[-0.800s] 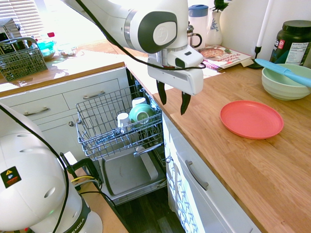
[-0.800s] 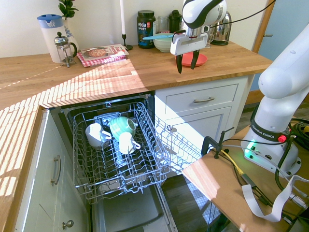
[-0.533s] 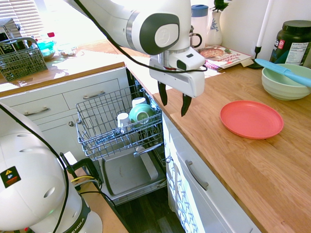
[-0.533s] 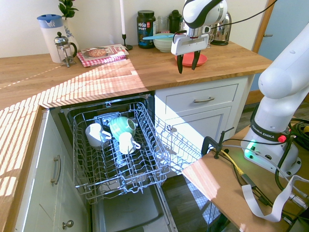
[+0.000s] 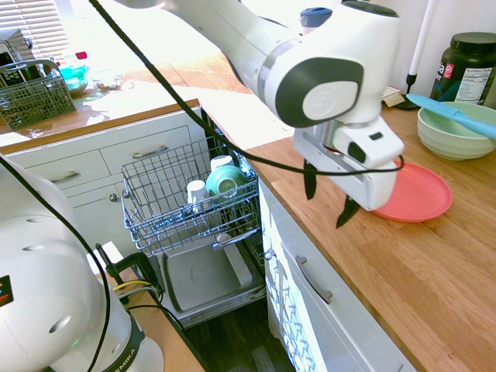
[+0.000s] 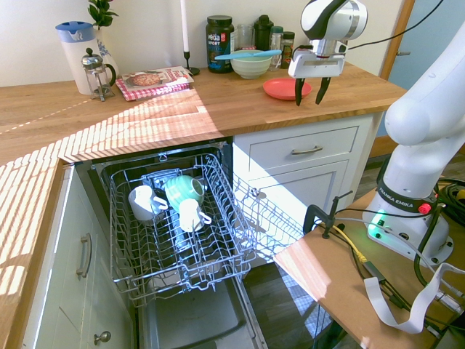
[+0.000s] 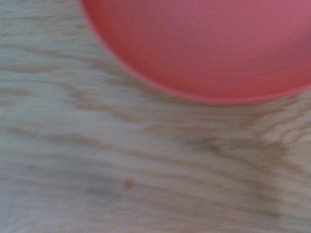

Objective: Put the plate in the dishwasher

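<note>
The built-in dishwasher stands open among white cabinet fronts, its grey wire rack pulled out with white cups and a green mug inside. On the wooden worktop, the dark supplement tub reads "vega SPORT". The flat round coral-red plastic plate, shallow-rimmed and matte, lies flat at the pale green bowl's five o'clock. The gripper hangs over the worktop beside the plate, fingers spread wide, holding nothing.

matt plastic plate, grained wood counter
</note>
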### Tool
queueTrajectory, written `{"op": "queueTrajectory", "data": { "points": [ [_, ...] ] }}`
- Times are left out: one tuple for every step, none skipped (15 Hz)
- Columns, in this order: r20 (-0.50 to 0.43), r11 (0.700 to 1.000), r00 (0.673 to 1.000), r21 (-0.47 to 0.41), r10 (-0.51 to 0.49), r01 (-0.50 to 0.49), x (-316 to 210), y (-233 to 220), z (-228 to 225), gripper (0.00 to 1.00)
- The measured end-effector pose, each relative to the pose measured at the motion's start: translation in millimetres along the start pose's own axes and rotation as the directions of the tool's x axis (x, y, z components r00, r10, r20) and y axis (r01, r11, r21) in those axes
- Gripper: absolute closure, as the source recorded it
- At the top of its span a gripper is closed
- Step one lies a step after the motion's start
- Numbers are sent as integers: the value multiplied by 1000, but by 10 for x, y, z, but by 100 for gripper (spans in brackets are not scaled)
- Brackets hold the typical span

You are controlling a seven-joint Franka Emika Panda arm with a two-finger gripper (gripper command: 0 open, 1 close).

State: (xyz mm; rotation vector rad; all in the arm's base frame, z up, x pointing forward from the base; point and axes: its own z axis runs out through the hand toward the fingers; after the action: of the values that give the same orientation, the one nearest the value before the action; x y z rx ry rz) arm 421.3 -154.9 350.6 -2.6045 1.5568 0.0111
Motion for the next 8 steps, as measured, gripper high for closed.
{"op": "queueTrajectory", "data": {
  "points": [
    [6, 999, 999, 23, 39, -39, 203, 95, -27, 0],
    [13, 996, 997, 52, 71, -72, 409, 186, -60, 0],
    [21, 991, 995, 83, 101, -102, 601, 266, -89, 0],
    [28, 985, 991, 114, 128, -131, 789, 324, -111, 0],
    [39, 978, 988, 140, 151, -155, 945, 343, -102, 0],
    [53, 970, 984, 169, 169, -176, 1066, 336, -82, 0],
    [68, 961, 981, 201, 179, -189, 1171, 313, -47, 0],
    [84, 953, 980, 230, 181, -195, 1252, 286, -16, 0]
  ]
}}
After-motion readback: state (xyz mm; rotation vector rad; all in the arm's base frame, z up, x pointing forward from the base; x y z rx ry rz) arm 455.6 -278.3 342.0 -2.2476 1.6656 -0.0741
